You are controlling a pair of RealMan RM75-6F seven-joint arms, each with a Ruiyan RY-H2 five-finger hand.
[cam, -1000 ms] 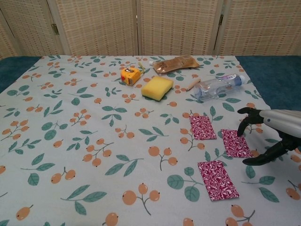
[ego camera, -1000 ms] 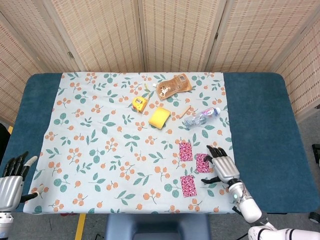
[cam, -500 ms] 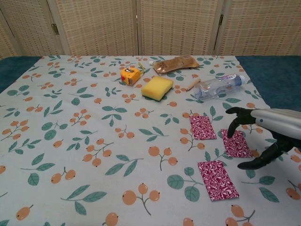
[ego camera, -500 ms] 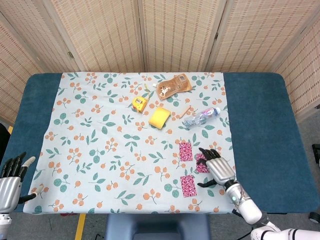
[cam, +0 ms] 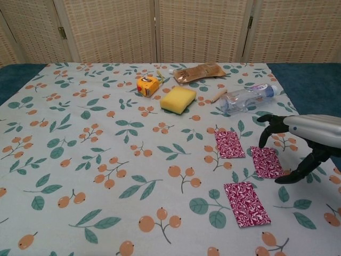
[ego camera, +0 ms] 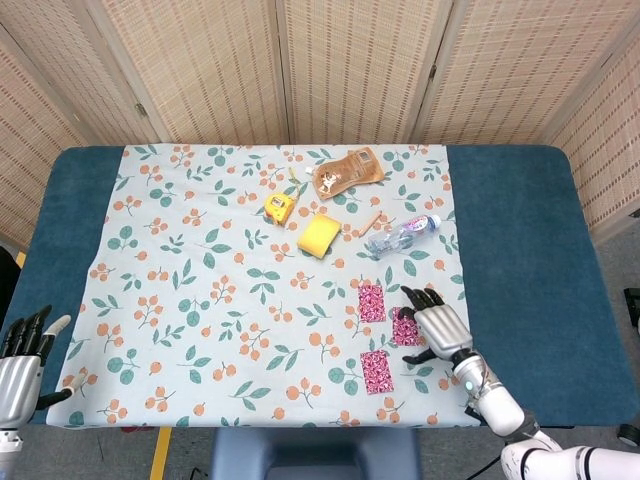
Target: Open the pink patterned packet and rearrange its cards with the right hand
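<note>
Three pink patterned cards are laid flat on the floral cloth (cam: 80, 160) at the bench's near right: the far card (cam: 229, 144) nearest the bottle, the middle card (cam: 267, 162) to its right, the near card (cam: 246, 204) closest to the front edge; all three are apart from one another. The right robot hand (cam: 298, 141) is seen poised over the middle card, fingers (cam: 265, 133) arched downward and spread, thumb (cam: 298, 172) reaching low beside the card's right edge; nothing is gripped, and contact with the card cannot be told. The left robot hand (ego camera: 20, 365) is parked off the cloth at the front left corner, fingers extended and apart, holding nothing. Further back a yellow sponge (cam: 178, 99), a tape measure (cam: 148, 85), a brown pouch (cam: 199, 72) and a plastic bottle (cam: 248, 97) are lying.
</note>
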